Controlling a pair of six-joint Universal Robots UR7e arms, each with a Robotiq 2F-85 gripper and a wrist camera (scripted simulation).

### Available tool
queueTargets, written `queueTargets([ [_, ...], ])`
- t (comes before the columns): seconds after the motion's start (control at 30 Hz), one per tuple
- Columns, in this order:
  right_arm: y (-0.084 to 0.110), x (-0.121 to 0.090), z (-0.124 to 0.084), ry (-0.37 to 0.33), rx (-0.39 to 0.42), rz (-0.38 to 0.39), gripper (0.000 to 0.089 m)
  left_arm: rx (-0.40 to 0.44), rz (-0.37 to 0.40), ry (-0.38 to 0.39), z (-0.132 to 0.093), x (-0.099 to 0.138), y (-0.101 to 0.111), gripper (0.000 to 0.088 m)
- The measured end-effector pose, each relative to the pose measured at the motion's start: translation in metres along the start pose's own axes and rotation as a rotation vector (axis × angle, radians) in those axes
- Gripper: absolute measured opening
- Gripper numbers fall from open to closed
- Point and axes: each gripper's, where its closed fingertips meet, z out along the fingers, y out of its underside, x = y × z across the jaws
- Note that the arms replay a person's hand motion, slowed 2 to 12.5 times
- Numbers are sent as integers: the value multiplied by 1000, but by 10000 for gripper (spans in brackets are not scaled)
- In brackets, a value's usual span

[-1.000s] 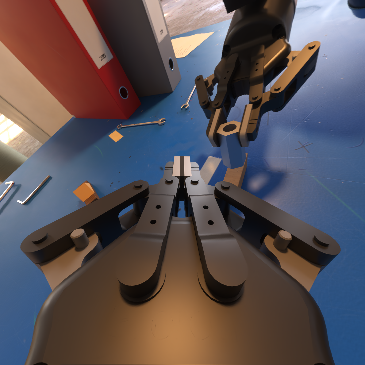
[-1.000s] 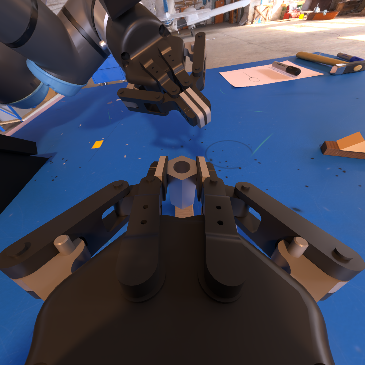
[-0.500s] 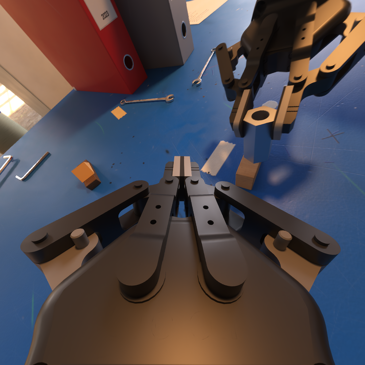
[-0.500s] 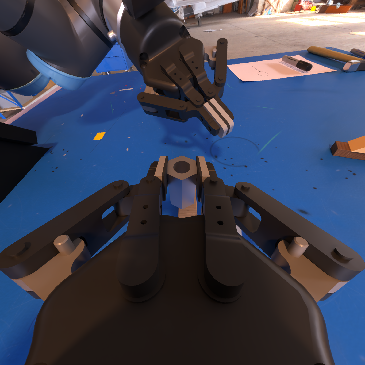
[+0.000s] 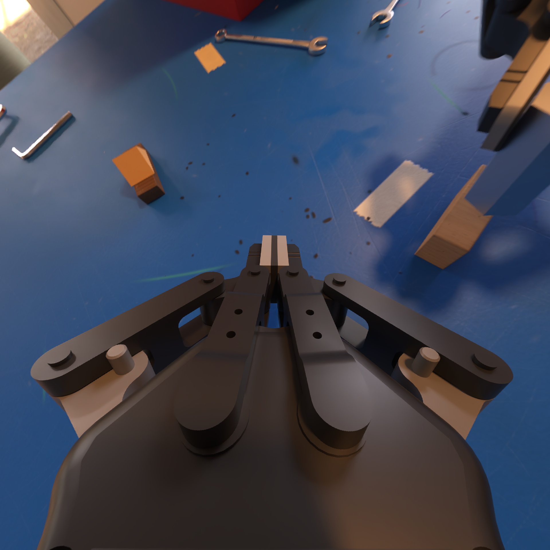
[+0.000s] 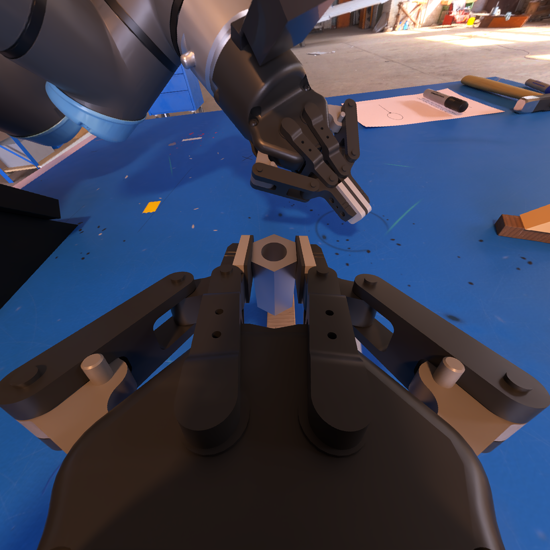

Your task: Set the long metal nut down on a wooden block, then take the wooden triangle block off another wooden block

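Observation:
My right gripper [image 6: 273, 253] is shut on the long metal nut [image 6: 273, 276], held upright with its lower end at the top of a light wooden block [image 6: 281, 320]. In the left wrist view the nut [image 5: 512, 184] and that block [image 5: 452, 226] sit at the right edge. The orange wooden triangle block [image 5: 134, 166] lies on a dark wooden block [image 5: 148, 190] to the left. Both also show at the right edge of the right wrist view: the triangle [image 6: 538, 217] and the dark block [image 6: 512, 229]. My left gripper [image 5: 273, 250] is shut and empty, low over the table [image 6: 354, 205], between the two blocks.
On the blue table lie a strip of pale tape [image 5: 393, 193], two wrenches [image 5: 268, 40], a hex key [image 5: 41, 137] and an orange tape piece [image 5: 209, 56]. A red binder [image 5: 214, 6] stands at the back. A paper [image 6: 387, 114] with a marker [image 6: 446, 99] lies far right.
My left gripper has moved away from the right gripper, lower over the table and toward the triangle block's side. The right gripper still holds the nut over the light block, hardly moved.

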Motion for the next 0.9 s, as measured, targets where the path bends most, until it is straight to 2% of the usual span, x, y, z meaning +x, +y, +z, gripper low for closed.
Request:
queueTargets([
  [0.17,0,1,0,0,2,5,245,-60,-21,-31,4,-7,12,0],
  [0.33,1,1,0,3,-6,3,245,-88,-34,-30,6,-7,17,0],
  [0.6,2,1,2,6,-20,0,245,-112,-56,-18,8,-6,22,0],
  [0.9,3,2,2,8,-23,3,245,-118,-34,-30,9,-7,23,0],
])
